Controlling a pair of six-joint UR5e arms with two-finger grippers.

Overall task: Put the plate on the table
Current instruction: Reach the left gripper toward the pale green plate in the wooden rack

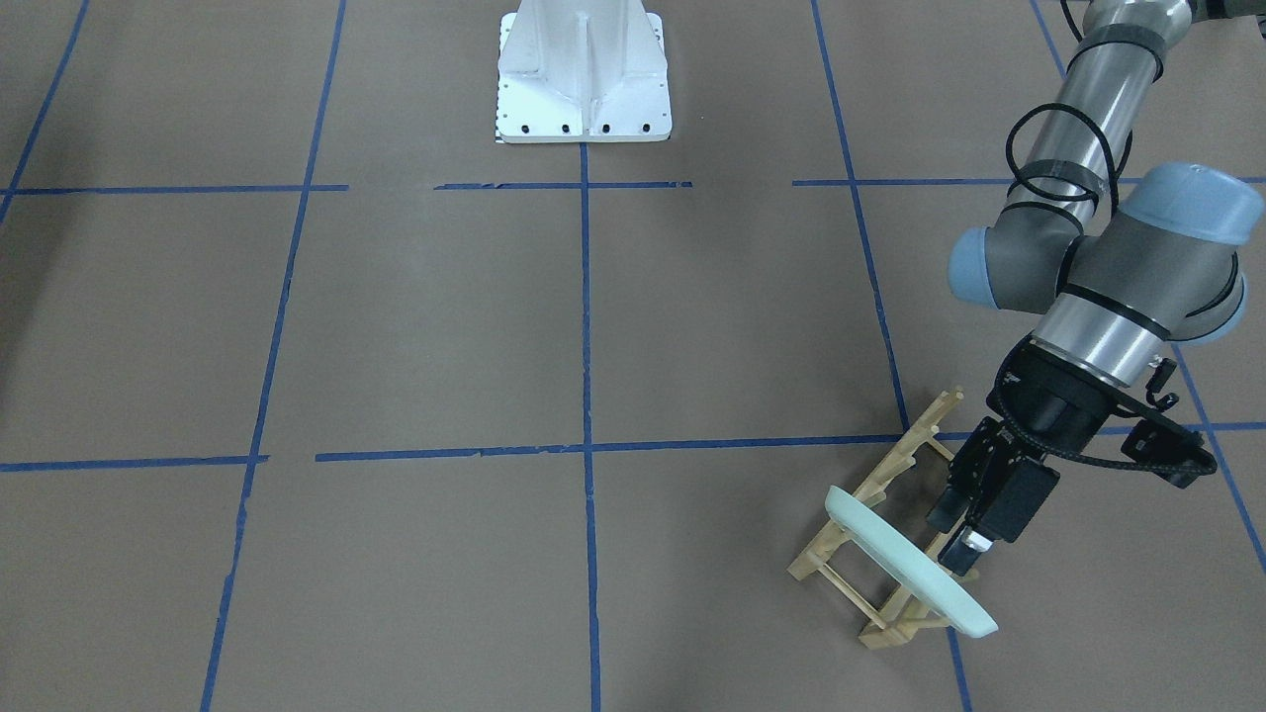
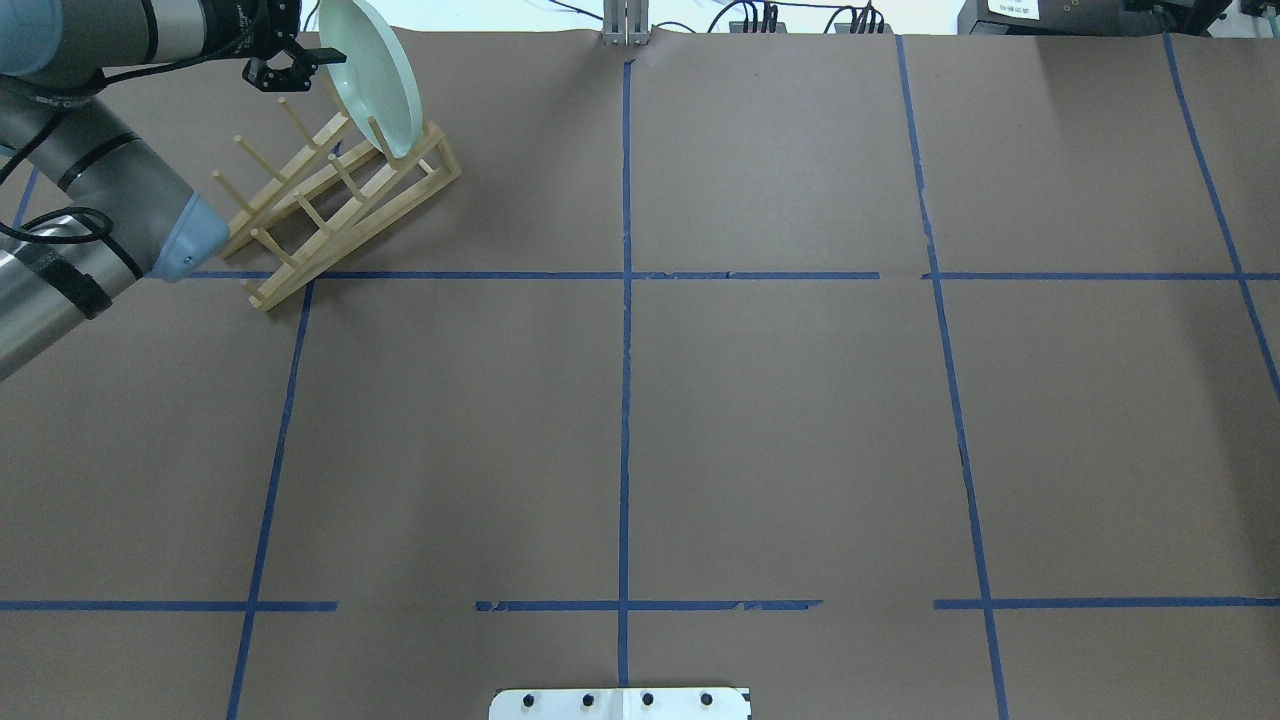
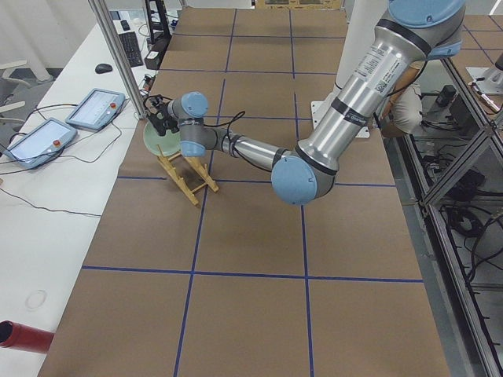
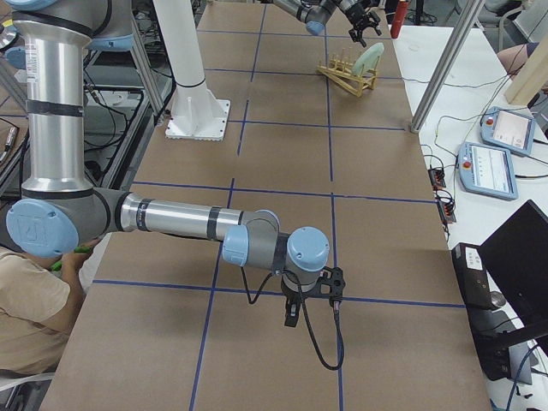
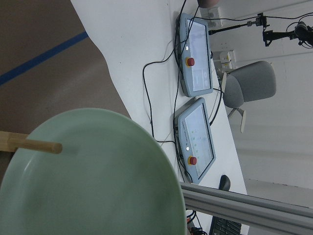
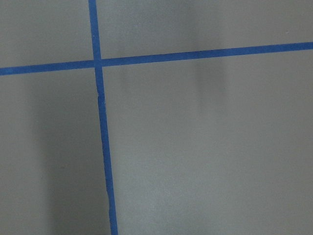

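Observation:
The pale mint-green plate [image 1: 910, 564] stands on edge between the pegs of the light wooden rack [image 1: 905, 460], at the far left corner of the brown table [image 1: 445, 326]. It also shows in the overhead view [image 2: 370, 80] and fills the lower left of the left wrist view [image 5: 93, 181], with one peg across it. My left gripper [image 1: 951, 534] is open, close beside the plate on the robot's side, over the rack, and holds nothing. My right gripper [image 4: 291, 315] hangs low over bare table far from the plate. I cannot tell whether it is open or shut.
The white robot base [image 1: 584, 74] stands at the table's robot-side edge. Two teach pendants [image 5: 195, 54] with cables lie on a white bench just past the rack. An aluminium post [image 3: 118, 55] rises next to the rack. A red cylinder [image 3: 23, 336] lies on the bench.

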